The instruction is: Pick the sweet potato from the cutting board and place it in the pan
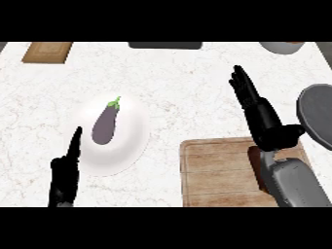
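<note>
A wooden cutting board (215, 170) lies at the lower middle of the counter. At its right side a dark reddish sweet potato (254, 163) shows only as a narrow strip, mostly hidden under my right forearm. My right hand (263, 121) is open above the board's far right corner, fingers straight and pointing away, thumb spread toward the pan. The grey pan (328, 116) sits at the right edge, partly cut off. My left hand (64, 172) rests open at the lower left, fingers up.
A white plate (132, 141) holding a purple eggplant (106, 124) sits left of the board, next to my left hand. Along the far edge are a wooden block (47, 51), a dark object (165, 45) and a grey bowl (282, 47).
</note>
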Available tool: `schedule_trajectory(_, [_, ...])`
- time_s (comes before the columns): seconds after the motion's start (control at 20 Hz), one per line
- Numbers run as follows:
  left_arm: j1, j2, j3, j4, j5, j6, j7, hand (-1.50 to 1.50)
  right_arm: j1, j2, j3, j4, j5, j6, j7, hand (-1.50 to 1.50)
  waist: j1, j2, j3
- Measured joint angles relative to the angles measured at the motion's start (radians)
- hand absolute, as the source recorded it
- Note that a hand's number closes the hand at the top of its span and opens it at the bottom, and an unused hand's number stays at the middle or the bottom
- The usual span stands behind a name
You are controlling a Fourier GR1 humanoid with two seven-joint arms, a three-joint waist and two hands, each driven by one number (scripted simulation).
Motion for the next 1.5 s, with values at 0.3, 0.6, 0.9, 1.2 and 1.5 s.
schedule_trajectory(0.3, [-0.074, 0.084, -0.024, -0.102, -0.018, -0.102, 0.007, 0.00, -0.023, -0.193, -0.029, 0.080, 0.154, -0.036, 0.210, -1.50, -0.015, -0.003, 0.020])
schedule_trajectory(0.6, [-0.134, 0.139, -0.027, -0.141, -0.010, -0.175, 0.043, 0.00, 0.043, -0.443, 0.043, 0.137, 0.517, -0.144, 0.318, -1.50, -0.040, -0.005, 0.015])
schedule_trajectory(0.9, [-0.166, 0.195, 0.014, -0.177, 0.035, -0.271, 0.095, 0.00, 0.194, -0.475, 0.104, -0.060, 0.698, -0.189, 0.533, -1.50, -0.027, -0.006, 0.022])
schedule_trajectory(1.2, [-0.217, 0.187, 0.014, -0.164, 0.032, -0.293, 0.128, 0.00, 0.167, -0.538, 0.206, -0.196, 0.820, 0.068, 0.833, -1.50, -0.012, -0.004, 0.022])
schedule_trajectory(1.5, [-0.240, 0.172, 0.005, -0.168, 0.028, -0.306, 0.140, 0.00, 0.053, -0.507, 0.271, -0.209, 0.761, 0.399, 1.059, -1.50, 0.017, 0.002, 0.021])
